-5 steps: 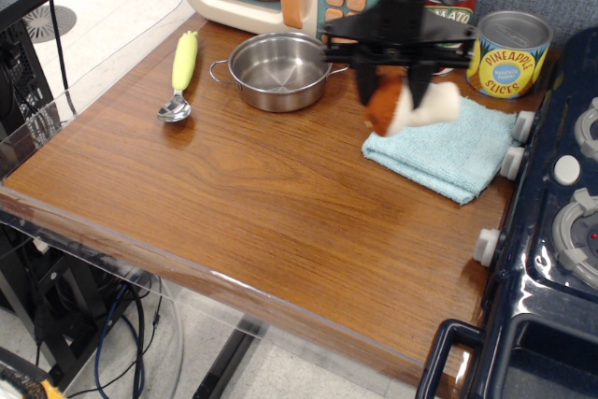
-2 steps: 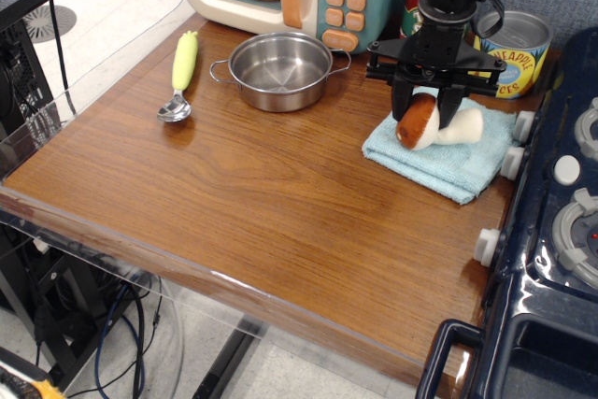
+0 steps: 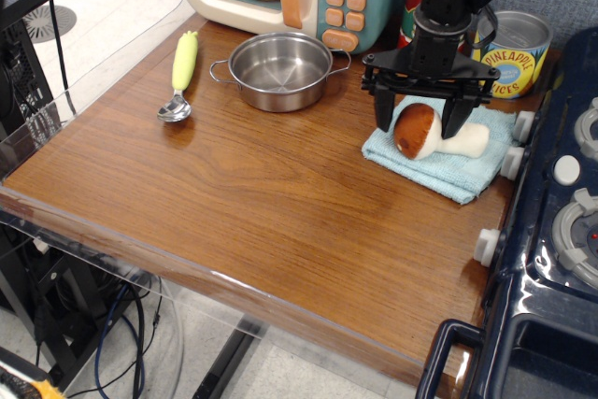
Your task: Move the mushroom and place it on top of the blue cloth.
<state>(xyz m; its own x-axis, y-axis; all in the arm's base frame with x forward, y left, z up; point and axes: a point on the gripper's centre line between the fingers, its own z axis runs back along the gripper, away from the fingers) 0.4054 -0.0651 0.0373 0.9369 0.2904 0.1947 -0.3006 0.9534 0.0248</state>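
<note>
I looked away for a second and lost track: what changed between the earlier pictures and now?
The black gripper carried the reddish-brown-capped plush mushroom rightward and down onto the light blue terry cloth, then spread its fingers and let go; the mushroom now lies on its side on the cloth. The steel pot, yellow-handled spoon and pineapple can stayed put.

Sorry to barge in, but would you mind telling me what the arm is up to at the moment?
The arm is putting a toy mushroom onto the blue cloth at the right of the wooden table. The mushroom lies on its side on the cloth, cap to the left. The gripper stands over it with its fingers spread open on either side, so it looks released. The metal pot, the spoon and the pineapple can sit apart, untouched.
</note>
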